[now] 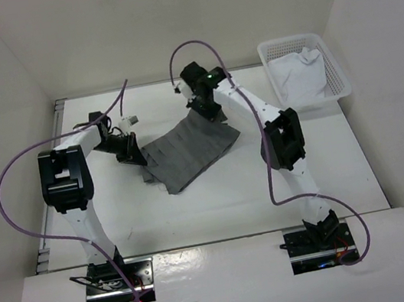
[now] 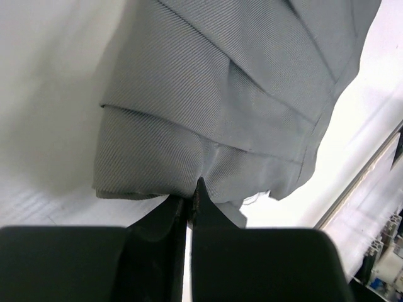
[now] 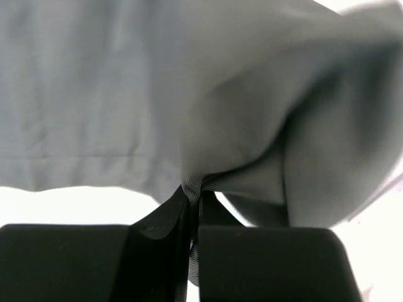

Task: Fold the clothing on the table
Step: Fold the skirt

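Observation:
The clothing (image 1: 187,153), a dark grey pleated skirt, lies spread in the middle of the white table (image 1: 217,195). My left gripper (image 1: 130,154) is at the skirt's left edge, shut on a fold of the fabric (image 2: 208,126); its jaws (image 2: 192,200) pinch the cloth between them. At the skirt's far right corner my right gripper (image 1: 209,111) is shut on the skirt too, with ribbed fabric (image 3: 189,94) caught between its jaws (image 3: 196,194). Both held edges are lifted a little off the table.
A white lattice basket (image 1: 331,67) with a white cloth (image 1: 298,77) in it stands at the back right of the table. White walls close in the left, back and right. A metal edge strip (image 2: 359,182) runs along the table's side.

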